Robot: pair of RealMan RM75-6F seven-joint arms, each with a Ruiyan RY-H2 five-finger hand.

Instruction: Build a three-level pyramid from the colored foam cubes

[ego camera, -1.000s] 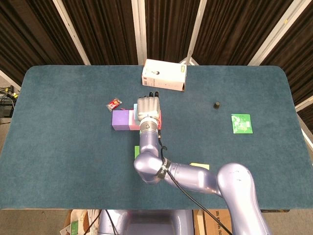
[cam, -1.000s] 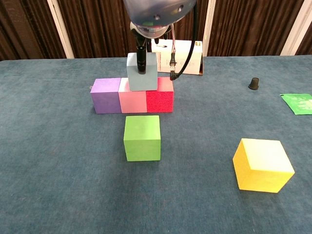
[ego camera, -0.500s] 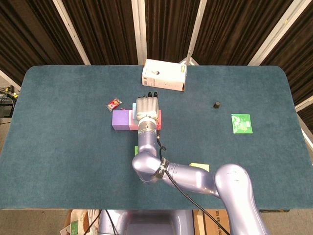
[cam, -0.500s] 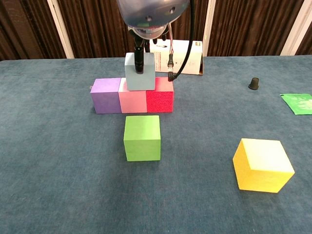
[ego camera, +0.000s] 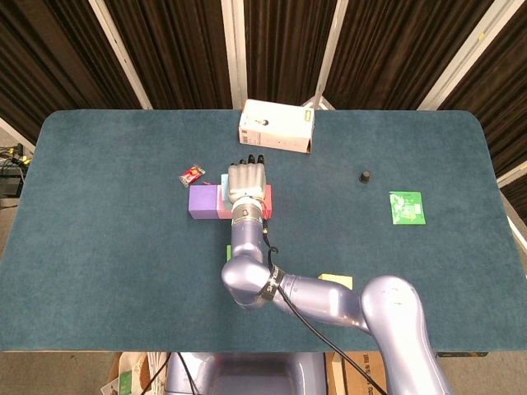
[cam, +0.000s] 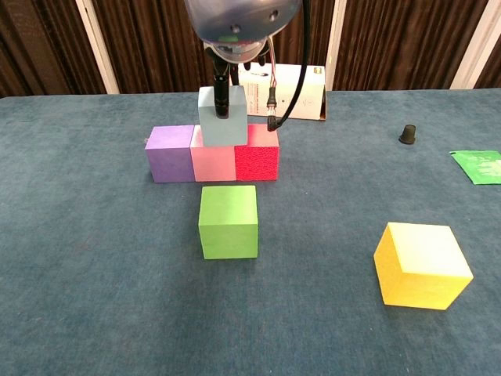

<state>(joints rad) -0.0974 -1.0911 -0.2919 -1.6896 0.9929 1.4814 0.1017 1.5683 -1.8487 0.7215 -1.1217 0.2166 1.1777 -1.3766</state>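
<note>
I'm keeping the right hand pinching the blue cube, squaring it over the pink cube before releasing.

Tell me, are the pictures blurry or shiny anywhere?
Chest view: sharp and evenly lit; the yellow cube has a pale bright top, the green cube a soft shadow. Head view: clear too, but the right hand hides most of the cubes.

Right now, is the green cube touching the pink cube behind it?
Apart. The chest view shows a strip of bare blue tabletop between the green cube and the pink cube.
</note>
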